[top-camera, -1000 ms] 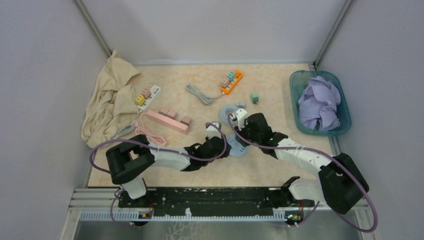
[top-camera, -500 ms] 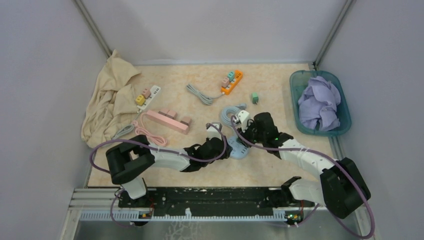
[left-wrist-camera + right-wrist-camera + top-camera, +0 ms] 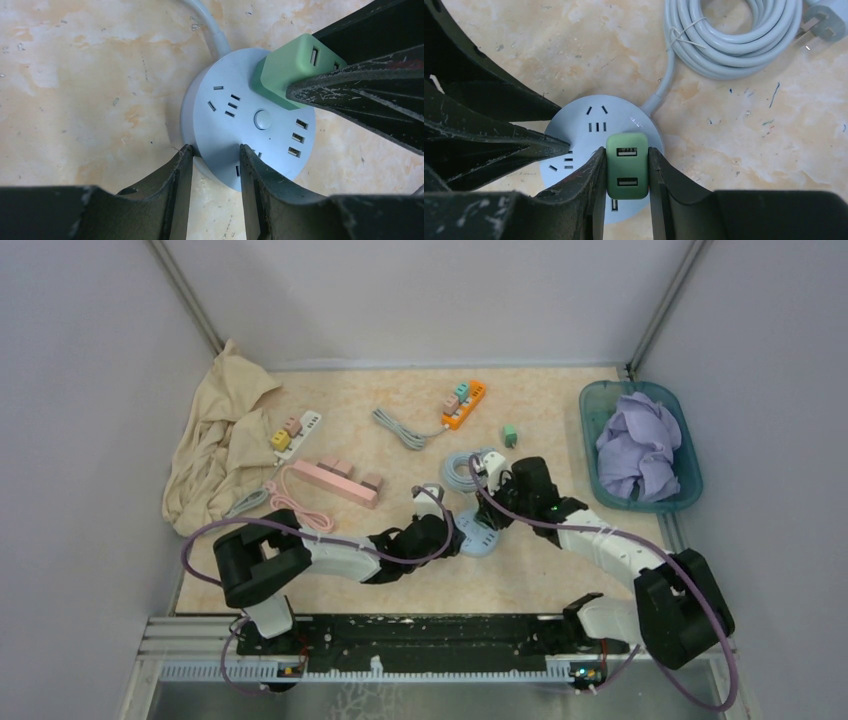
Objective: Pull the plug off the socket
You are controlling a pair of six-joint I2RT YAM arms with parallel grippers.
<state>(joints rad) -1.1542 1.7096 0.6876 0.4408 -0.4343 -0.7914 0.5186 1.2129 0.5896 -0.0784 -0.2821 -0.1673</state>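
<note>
A round light-blue socket (image 3: 478, 537) lies flat on the table in front of both arms. A green plug (image 3: 626, 167) with two USB ports stands in its top. My right gripper (image 3: 626, 150) is shut on the plug's two sides. In the left wrist view the plug (image 3: 282, 70) sits at the far side of the socket (image 3: 240, 115), under the dark right fingers (image 3: 360, 85). My left gripper (image 3: 215, 147) has its jaws narrowly parted at the socket's near rim, one tip against the rim and one over the top face. From above, the plug is hidden by the right gripper (image 3: 495, 510).
The socket's grey cable coil (image 3: 462, 468) lies just behind it. Farther back are an orange power strip (image 3: 465, 403), a loose green plug (image 3: 510, 434), a pink strip (image 3: 345, 480) and a white strip (image 3: 297, 432). A beige cloth (image 3: 220, 440) lies left, a teal bin (image 3: 590, 440) right.
The right arm's wrist has swung a little to the right, uncovering more of the cable coil. Its grip on the plug is the same. The left arm has stayed put.
</note>
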